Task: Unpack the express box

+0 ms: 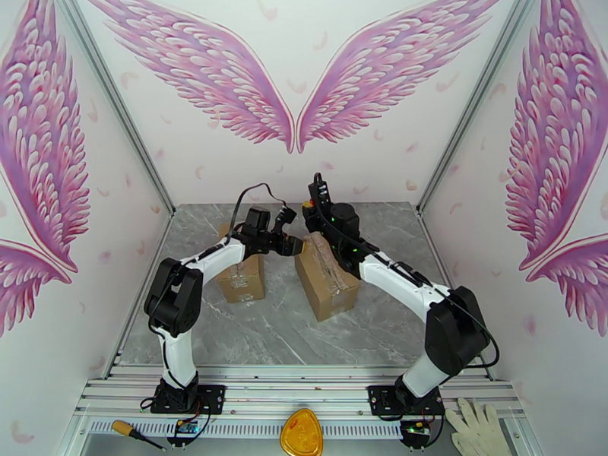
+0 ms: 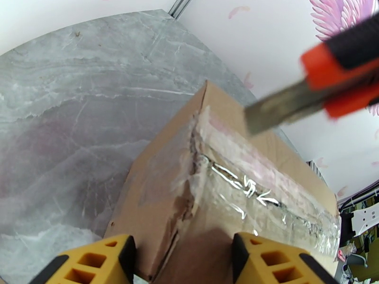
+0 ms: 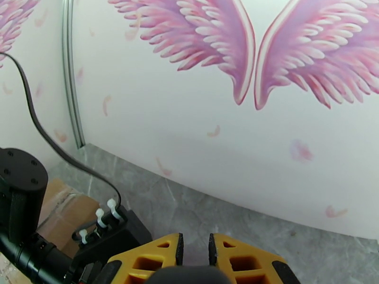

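A brown cardboard box (image 2: 227,185) sealed with clear tape is seen directly in front of the left gripper (image 2: 182,254), its near end lying between the two yellow fingers (image 2: 94,261). The jaws are spread wide on either side of that end, and whether they grip the box cannot be told. The clear tape (image 2: 251,185) along the top seam is wrinkled, and the cardboard is torn at the end nearest this gripper.

Ahead of and above the left gripper, an orange and black utility knife (image 2: 331,76) with a metal blade is pointed down towards the taped seam; whether the tip touches the tape cannot be told, as the blade is blurred. In the right wrist view, the right gripper (image 3: 194,252) is closed to a narrow gap on a dark handle, and in the top view the knife is carried upright above the box's far end.

A second brown cardboard box (image 1: 242,281) stands beneath the left forearm, behind and to the left of the left gripper, apart from the first. Both boxes rest on a grey marble-patterned table (image 2: 71,114). Beyond the right gripper, a white wall painted with pink wings (image 3: 189,67) is seen.
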